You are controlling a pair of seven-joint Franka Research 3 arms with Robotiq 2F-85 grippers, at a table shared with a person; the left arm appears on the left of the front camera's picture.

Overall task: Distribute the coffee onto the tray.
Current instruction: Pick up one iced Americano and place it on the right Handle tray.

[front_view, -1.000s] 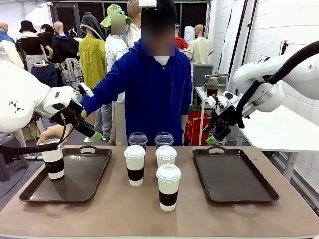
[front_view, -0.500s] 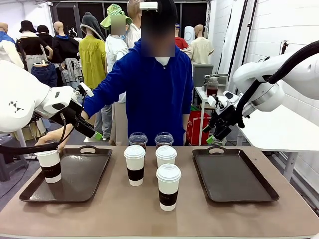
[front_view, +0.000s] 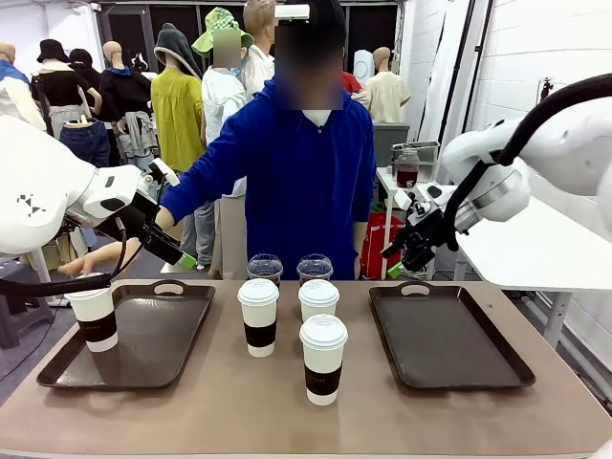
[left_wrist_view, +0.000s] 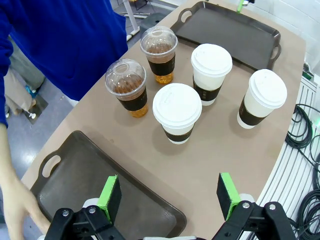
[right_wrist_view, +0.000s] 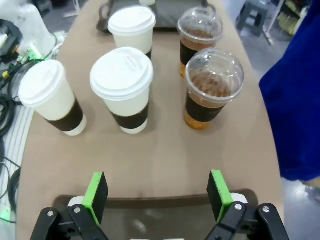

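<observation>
Presently, item by item.

Paper cup (front_view: 96, 320), white lid, dark sleeve: upright at the left end of the left tray (front_view: 163, 335). Person's hand (front_view: 91, 260) just above and behind the lid, apparently apart. Judged one delivery of six made.

Awaiting distribution, all on the bare bench (front_view: 191, 402) between the trays:
- front paper cup (front_view: 323, 359), left paper cup (front_view: 258, 316) and rear paper cup (front_view: 318, 298);
- behind them, left iced coffee (front_view: 265, 268) and right iced coffee (front_view: 314, 267), dome-lidded, side by side near the far edge.

Clustered centrally, probably for equal reach from either side.

Right tray (front_view: 445, 335): bare.

Left end effector (left_wrist_view: 169, 192): fingers spread wide, nothing between the green pads, held high over the left tray, looking toward the cluster.

Right end effector (right_wrist_view: 157, 189): likewise spread and empty, poised above the right tray's edge, facing the same cups. Both likely kept aloft to leave room for the person.

In the way:
- blue sleeve (front_view: 206, 182) stretched toward the left tray, so no descent advisable there for now;
- paper cups fronting the iced coffees, tall lids liable to be clipped on any reach past them.

Cables (left_wrist_view: 300, 135) off the bench edge, well apart.
</observation>
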